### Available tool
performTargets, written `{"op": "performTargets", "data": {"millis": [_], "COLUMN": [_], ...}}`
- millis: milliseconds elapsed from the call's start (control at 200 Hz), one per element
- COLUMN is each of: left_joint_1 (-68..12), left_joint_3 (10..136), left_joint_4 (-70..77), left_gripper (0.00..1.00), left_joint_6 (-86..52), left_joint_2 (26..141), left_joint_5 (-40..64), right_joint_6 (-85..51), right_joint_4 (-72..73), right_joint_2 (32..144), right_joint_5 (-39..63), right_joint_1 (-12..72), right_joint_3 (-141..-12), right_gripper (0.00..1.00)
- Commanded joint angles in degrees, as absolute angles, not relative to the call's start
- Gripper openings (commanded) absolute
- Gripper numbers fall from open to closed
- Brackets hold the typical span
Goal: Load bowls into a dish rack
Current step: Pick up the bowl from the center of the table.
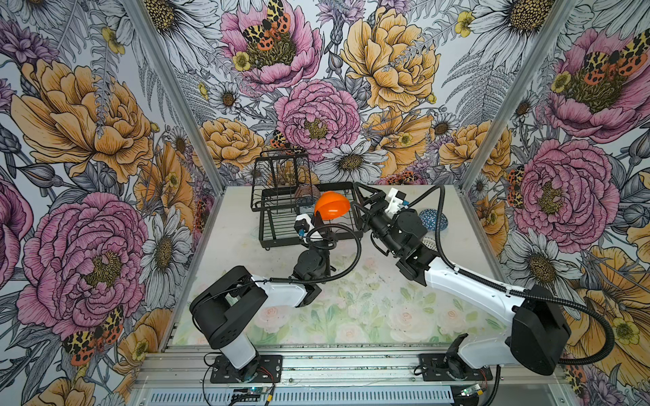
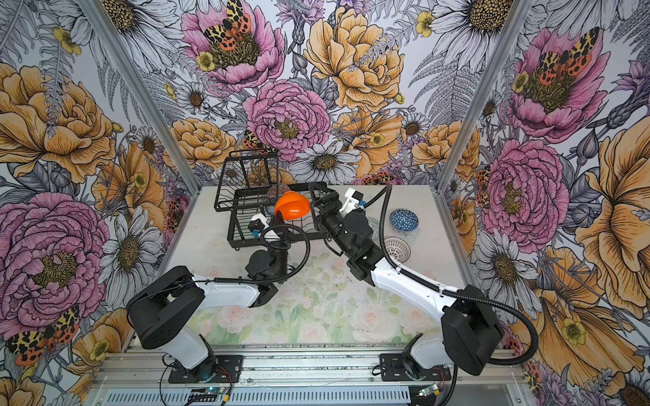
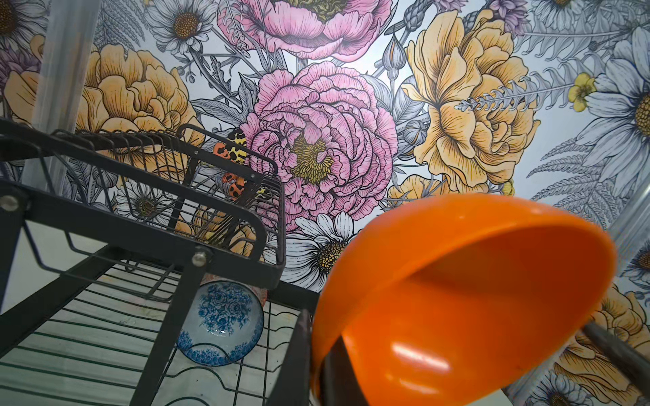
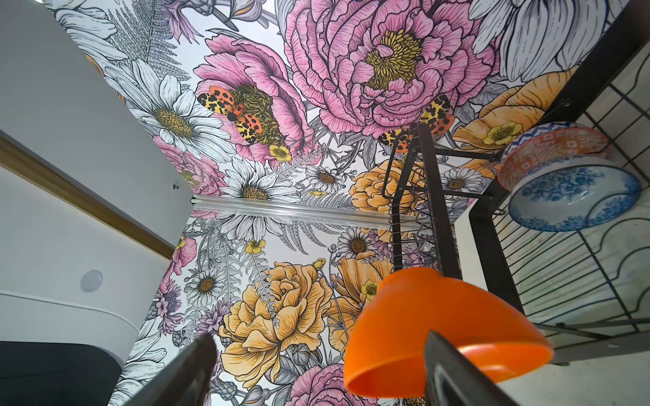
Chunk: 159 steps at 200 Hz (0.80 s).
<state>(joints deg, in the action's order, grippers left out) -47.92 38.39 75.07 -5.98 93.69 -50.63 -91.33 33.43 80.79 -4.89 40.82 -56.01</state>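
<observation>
left gripper point(image 1: 319, 220) pinches the orange bowl point(image 1: 332, 207) by its rim, tilted above the dish rack point(image 1: 278, 241) — right gripper point(image 1: 359, 201) spread wide, just beside the bowl's edge.

Floral wallpaper walls point(image 1: 316, 105), aluminium corner posts point(image 1: 171, 88), pale rose-print tabletop point(image 1: 351, 298), bright even light

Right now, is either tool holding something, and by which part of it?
The left tool grips the orange bowl by its rim, tilted over the dish rack. The right tool is open beside the bowl and holds nothing.
</observation>
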Motion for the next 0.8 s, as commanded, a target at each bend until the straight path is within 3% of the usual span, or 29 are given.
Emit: {"op": "performTargets", "data": {"millis": [0,791], "left_joint_1": [-48.1,-46.4], "left_joint_3": [37.8,37.6], "left_joint_4": [81.0,81.0], "left_gripper": [0.00,0.00], "left_joint_6": [-6.5,-7.3], "left_joint_2": [93.5,93.2], "left_joint_5": [-49.7,-43.7], "right_joint_6": [-92.9,-97.0], "right_joint_4": [36.7,43.3], "right_joint_2": [82.5,89.1], "right_joint_5": [-4.9,-2.7], "right_joint_1": [41.4,42.7], "right_joint_3": [-57.4,-60.5], "right_gripper": [0.89,0.56]}}
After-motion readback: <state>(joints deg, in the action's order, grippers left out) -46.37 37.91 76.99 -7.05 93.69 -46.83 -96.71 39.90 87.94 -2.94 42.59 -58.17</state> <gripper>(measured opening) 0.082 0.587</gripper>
